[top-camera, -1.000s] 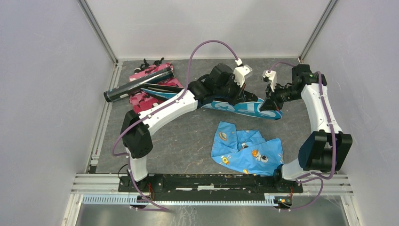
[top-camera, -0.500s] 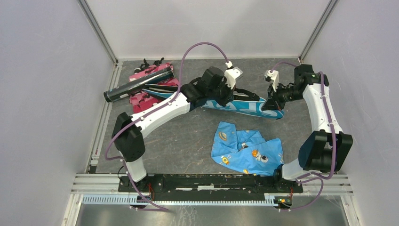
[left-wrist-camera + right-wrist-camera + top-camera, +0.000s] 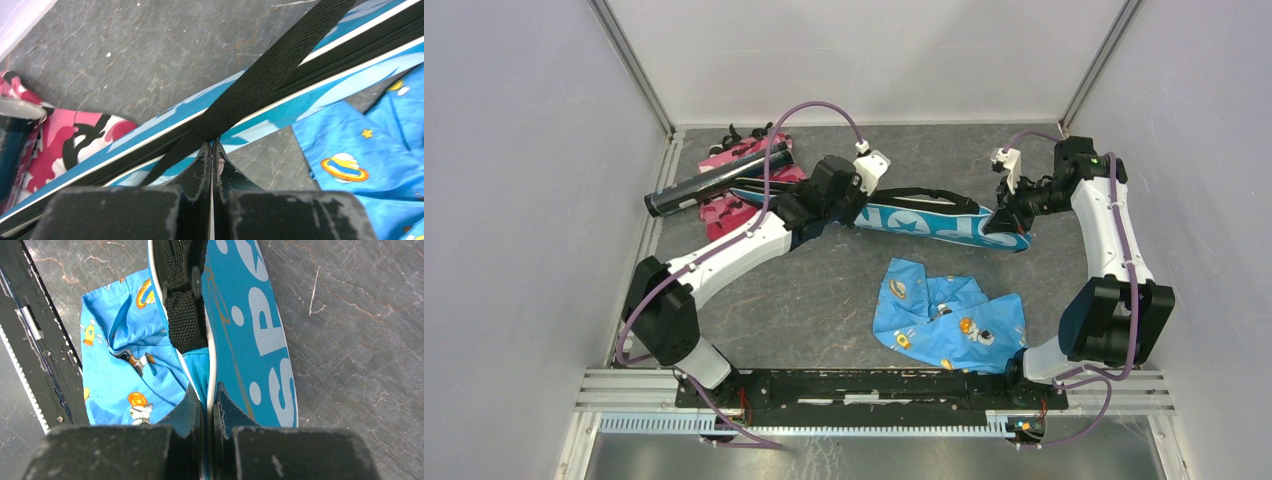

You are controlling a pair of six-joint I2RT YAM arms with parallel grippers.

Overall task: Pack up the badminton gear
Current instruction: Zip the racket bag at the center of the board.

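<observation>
Since a second ago the left arm has swung back toward the left, and the left gripper [image 3: 854, 205] now sits nearer the black tube [image 3: 714, 180], its jaws pressed together on the black strap [image 3: 260, 80] of the blue cover [image 3: 929, 215]. With the arm out of the way, more of the cover shows, lying stretched across the far middle of the table [image 3: 824, 290]. The right gripper [image 3: 210, 390] has barely shifted and is pinched narrow on the rim at the cover's wide end. The tube still lies across the pink bag [image 3: 724, 210], and the cartoon cloth [image 3: 949, 320] is unmoved nearer the front.
</observation>
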